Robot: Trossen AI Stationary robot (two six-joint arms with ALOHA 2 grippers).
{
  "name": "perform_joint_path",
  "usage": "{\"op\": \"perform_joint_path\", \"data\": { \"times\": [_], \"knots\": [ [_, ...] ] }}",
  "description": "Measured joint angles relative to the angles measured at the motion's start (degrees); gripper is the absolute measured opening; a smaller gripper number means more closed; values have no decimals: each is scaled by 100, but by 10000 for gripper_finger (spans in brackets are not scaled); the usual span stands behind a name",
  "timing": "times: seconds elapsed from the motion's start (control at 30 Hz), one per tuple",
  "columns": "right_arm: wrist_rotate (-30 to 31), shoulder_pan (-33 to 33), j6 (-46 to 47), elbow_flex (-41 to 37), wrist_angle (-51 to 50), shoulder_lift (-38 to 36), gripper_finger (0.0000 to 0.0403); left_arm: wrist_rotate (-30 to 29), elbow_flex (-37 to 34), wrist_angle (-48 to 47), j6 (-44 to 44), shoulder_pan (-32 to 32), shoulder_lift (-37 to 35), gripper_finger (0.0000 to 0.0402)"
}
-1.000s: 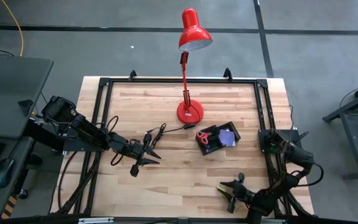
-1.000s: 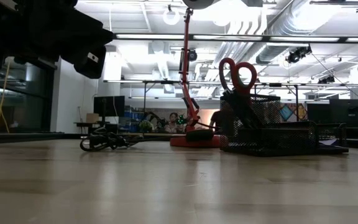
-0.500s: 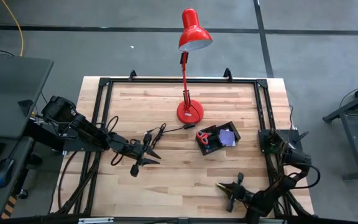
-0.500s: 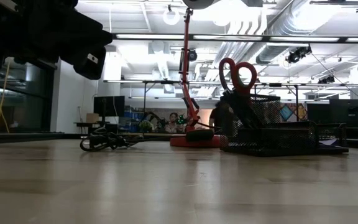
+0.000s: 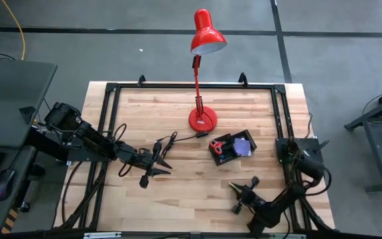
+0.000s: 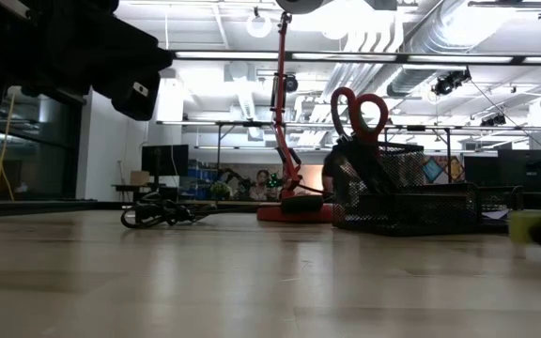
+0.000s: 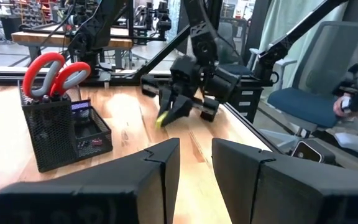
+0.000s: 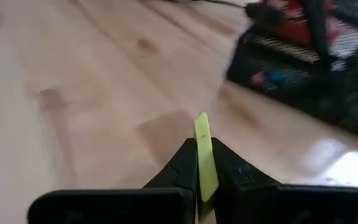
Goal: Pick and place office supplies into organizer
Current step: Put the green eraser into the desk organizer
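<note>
The black mesh organizer (image 5: 231, 149) is sitting mid-table holding red-handled scissors (image 6: 359, 111). From above, the right gripper (image 5: 234, 188) near the front edge shows a bit of yellow-green at its fingertips, and its wrist view shows it pinching a thin yellow-green strip (image 8: 203, 155). The left gripper (image 7: 195, 169) is hanging narrowly parted, gripping nothing.

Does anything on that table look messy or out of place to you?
Only the black cable: it lies in a loose tangle on the wood near the red lamp's base. The scissors stand handles-up in the organizer, which looks tidy.
</note>
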Motion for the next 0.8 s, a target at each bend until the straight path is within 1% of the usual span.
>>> {"op": "perform_joint_path", "data": {
  "times": [0.07, 0.13, 0.27, 0.33, 0.43, 0.57, 0.7, 0.8],
  "knots": [
    [-166, -97, 166, 164, -639, -135, 9, -2, 0, 0, 0, 2, 0, 83],
    [-209, -180, 155, 294, -1097, -331, 6, -2, 0, 0, 0, 0, 0, 83],
    [-244, -267, -40, 462, -1736, -856, 6, -2, 0, -4, 0, 0, 0, 83],
    [-553, -312, -267, 466, -1915, -1176, 5, -1, 0, -7, 0, 2, 0, 83],
    [-1051, -468, -824, 462, -2043, -1677, 5, 0, 0, -7, 0, 0, 0, 83],
    [-1611, -814, -1905, 462, -1786, -2398, 4, 0, 0, -9, 1, 1, 0, 83],
    [-2154, -1318, -3179, 464, -1386, -3027, 4, 0, 0, -7, 2, 0, 0, 83],
    [-2859, -1831, -4051, 464, -1106, -3395, 4, 0, 0, -9, 2, 0, 0, 83]
  ]
}}
